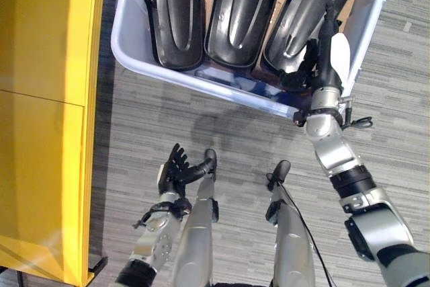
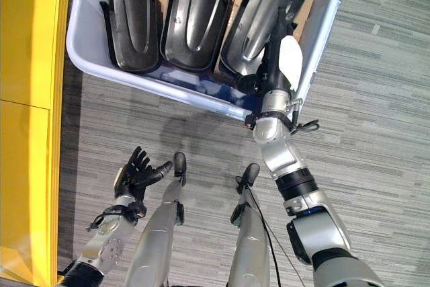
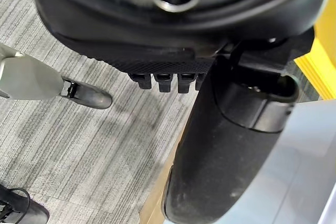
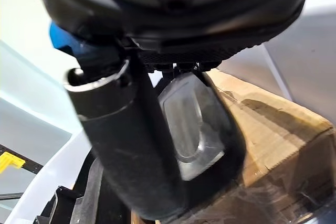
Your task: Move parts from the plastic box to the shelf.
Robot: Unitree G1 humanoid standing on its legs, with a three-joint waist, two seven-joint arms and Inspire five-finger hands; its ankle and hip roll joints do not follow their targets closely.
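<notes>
A yellow shelf unit (image 1: 40, 119) stands along the floor's left side. The left robot hand (image 1: 176, 169) hovers over the grey carpet floor (image 1: 222, 132), fingers spread, holding nothing. Three black moulded plastic parts (image 1: 238, 11) lie side by side in the pale blue plastic box (image 1: 127, 38). The right robot hand (image 1: 316, 58) reaches over the box's near right corner; it is over the rightmost part (image 1: 302, 18).

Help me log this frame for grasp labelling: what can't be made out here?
- Right hand in the plastic box: whether it grips the nearest black part; its fingers are hidden behind the arm in the eye views, blurred in the wrist view.
- The parts' far ends: cut off by the top edge.
- Yellow shelf: only its side shows.
</notes>
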